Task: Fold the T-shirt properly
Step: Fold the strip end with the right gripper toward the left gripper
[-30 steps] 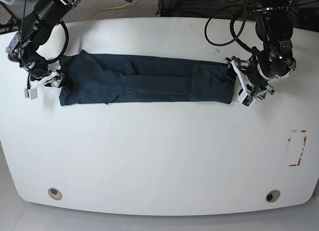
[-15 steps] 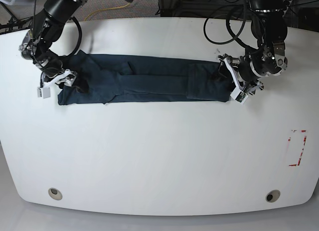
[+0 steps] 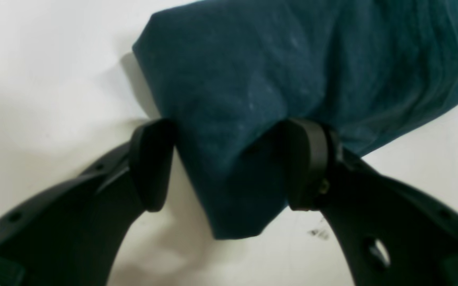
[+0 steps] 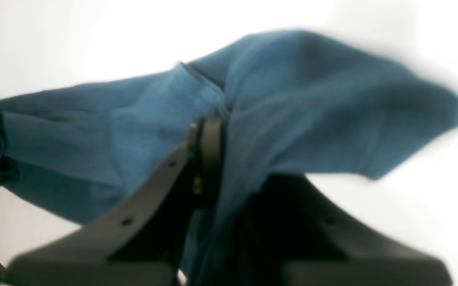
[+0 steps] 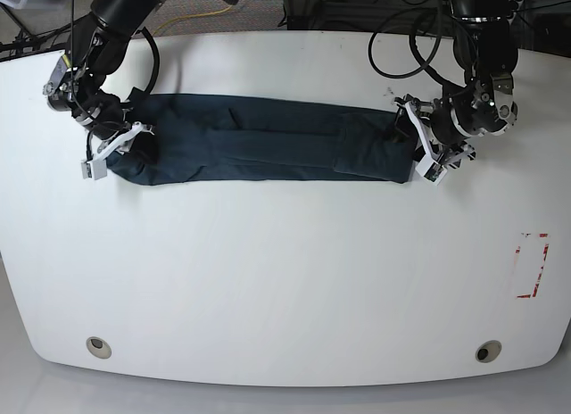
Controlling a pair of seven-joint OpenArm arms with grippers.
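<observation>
In the left wrist view, the left end effector (image 3: 229, 167) stands well open, its two dark pads either side of a bunched end of the T-shirt (image 3: 292, 71) but not pinching it; to do this step well it should close squarely on every layer of that end, not just the top one. In the right wrist view (blurred, so detail is poor) the right end effector (image 4: 229, 159) looks clamped on a raised ridge of the shirt, cloth draped over one finger. In the base view the shirt lies as a long narrow band across the far half of the white desk (image 5: 285, 289), an end effector at each end. I judge the next fold wants both ends gripped evenly and lifted together, keeping the band taut so it does not twist.
</observation>
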